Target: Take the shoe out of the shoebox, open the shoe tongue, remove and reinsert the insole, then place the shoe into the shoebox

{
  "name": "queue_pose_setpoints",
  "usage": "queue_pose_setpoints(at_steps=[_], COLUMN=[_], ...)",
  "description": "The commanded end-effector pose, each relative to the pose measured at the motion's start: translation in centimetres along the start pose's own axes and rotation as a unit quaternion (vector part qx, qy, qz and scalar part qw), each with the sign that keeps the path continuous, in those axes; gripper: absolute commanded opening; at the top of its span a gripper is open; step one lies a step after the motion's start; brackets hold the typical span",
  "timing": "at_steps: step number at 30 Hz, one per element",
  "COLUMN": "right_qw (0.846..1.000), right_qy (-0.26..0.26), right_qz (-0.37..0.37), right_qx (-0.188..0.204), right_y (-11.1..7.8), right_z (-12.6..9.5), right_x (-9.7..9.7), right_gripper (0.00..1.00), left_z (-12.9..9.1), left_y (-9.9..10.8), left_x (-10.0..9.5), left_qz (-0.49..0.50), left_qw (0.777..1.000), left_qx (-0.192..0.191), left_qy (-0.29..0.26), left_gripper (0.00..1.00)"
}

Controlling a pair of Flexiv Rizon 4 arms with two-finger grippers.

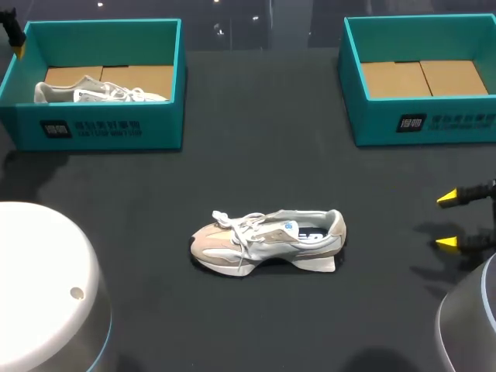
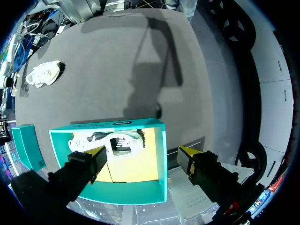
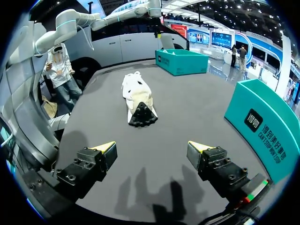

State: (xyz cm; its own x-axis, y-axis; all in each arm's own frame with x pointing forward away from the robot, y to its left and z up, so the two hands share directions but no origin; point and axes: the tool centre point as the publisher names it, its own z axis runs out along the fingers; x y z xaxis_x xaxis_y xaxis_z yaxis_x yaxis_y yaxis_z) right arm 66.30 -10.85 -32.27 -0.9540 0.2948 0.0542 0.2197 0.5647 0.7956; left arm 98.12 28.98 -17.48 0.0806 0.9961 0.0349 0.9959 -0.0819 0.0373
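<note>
The shoe (image 1: 267, 239) is out on the table (image 1: 256, 155), so step one looks done. Tongue-opening, insole work and reboxing all remain. Left gripper (image 2: 140, 153) and right gripper (image 3: 151, 146) hang spread, empty.

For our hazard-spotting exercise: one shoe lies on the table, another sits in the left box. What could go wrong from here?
The shoe on the table has loose laces that a finger may snag when opening it. The left gripper hangs open over the left shoebox, which holds a second shoe; it might take the wrong one.
</note>
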Motion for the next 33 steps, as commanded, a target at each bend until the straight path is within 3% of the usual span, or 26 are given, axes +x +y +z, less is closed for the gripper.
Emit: queue_pose_setpoints(at_steps=[1, 9, 33], right_qw=[1.000, 1.000, 0.998], right_qy=[0.003, -0.001, 0.007], right_qz=[-0.004, -0.005, -0.021], right_qx=[-0.003, -0.028, -0.065], right_y=[-0.5, -1.9, 0.5], right_z=[0.3, 1.2, 7.8], right_x=[-0.4, -0.7, 0.7], right_gripper=[1.00, 1.00, 1.00], left_z=[0.0, 0.0, 0.0], left_y=[-0.2, -0.2, -0.2], left_x=[0.0, 0.0, 0.0], left_qz=[0.000, 0.000, 0.000], left_qw=[1.000, 1.000, 1.000], left_qx=[-0.002, -0.002, -0.002], left_qy=[0.001, 0.001, 0.001], left_gripper=[1.00, 1.00, 1.00])
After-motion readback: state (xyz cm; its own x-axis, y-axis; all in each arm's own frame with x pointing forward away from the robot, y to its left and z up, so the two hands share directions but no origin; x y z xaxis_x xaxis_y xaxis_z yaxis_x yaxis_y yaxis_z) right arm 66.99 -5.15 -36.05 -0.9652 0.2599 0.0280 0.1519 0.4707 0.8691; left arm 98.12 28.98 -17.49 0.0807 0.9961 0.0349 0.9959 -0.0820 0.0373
